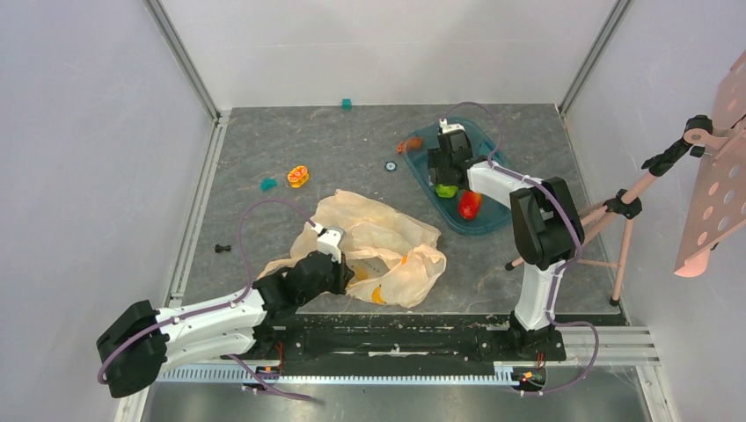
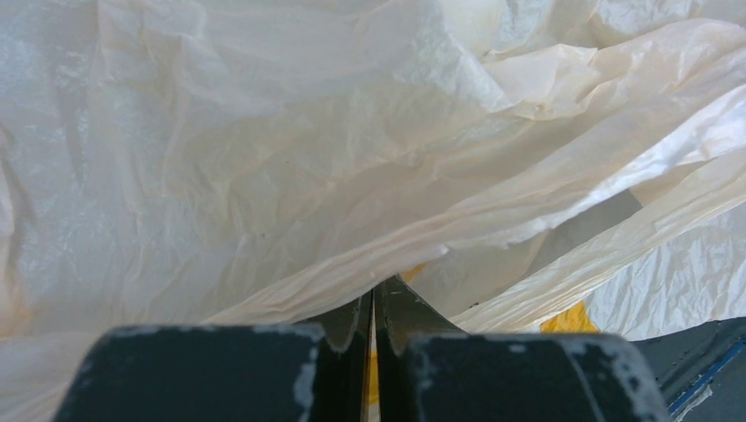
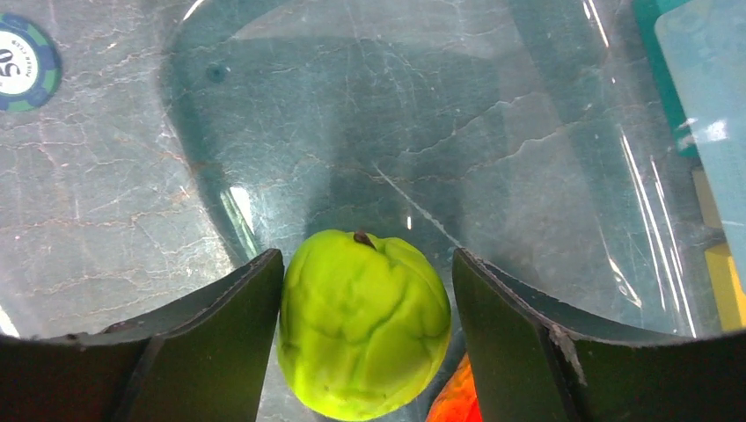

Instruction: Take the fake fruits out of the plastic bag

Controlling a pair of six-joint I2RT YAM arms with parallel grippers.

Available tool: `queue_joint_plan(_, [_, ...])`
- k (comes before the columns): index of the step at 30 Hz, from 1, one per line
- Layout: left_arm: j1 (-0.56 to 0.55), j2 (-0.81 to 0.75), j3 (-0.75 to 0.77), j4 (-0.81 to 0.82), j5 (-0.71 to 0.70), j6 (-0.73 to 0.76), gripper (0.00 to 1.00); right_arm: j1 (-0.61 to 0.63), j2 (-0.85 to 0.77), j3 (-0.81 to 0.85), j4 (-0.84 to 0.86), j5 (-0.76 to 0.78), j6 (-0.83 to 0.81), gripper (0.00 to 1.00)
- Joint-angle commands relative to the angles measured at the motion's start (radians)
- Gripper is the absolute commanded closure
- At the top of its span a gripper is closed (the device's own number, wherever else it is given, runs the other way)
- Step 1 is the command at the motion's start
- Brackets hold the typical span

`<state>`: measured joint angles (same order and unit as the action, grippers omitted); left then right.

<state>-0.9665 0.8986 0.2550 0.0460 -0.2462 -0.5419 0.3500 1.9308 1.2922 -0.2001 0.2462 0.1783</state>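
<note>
Fake fruits: the green fruit lies in the teal tub at upper right of the overhead view, just beside the red-orange fruit. The right claw stands wide astride it, judged loose rather than gripping. A yellow shape, probably a print, shows on the plastic bag at mid-bench. The left claw is pinched on bag film, evidently to anchor it.

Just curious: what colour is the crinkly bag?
The bag is pale peach-orange, best in the top view.
</note>
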Motion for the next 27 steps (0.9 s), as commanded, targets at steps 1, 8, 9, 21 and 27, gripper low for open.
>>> queue_joint_plan(1, [-0.004, -0.014, 0.028, -0.011, -0.03, -0.01, 0.94, -0.009, 0.02, 0.041, 0.048, -0.022, -0.01, 0.26])
queue_joint_plan(8, [-0.003, -0.023, 0.027, -0.026, -0.034, -0.006, 0.94, -0.009, -0.004, 0.023, 0.049, -0.026, -0.021, 0.18])
queue_joint_plan(9, [-0.003, -0.024, 0.027, -0.027, -0.037, -0.004, 0.94, -0.01, -0.016, 0.02, 0.05, -0.023, -0.027, 0.16])
queue_joint_plan(21, [-0.001, 0.001, 0.053, -0.013, -0.059, 0.011, 0.82, 0.003, -0.328, -0.1, 0.043, -0.172, -0.055, 0.07])
queue_joint_plan(27, [-0.003, 0.002, 0.08, -0.008, -0.107, 0.019, 0.58, 0.162, -0.428, -0.137, 0.021, -0.298, -0.114, 0.16])
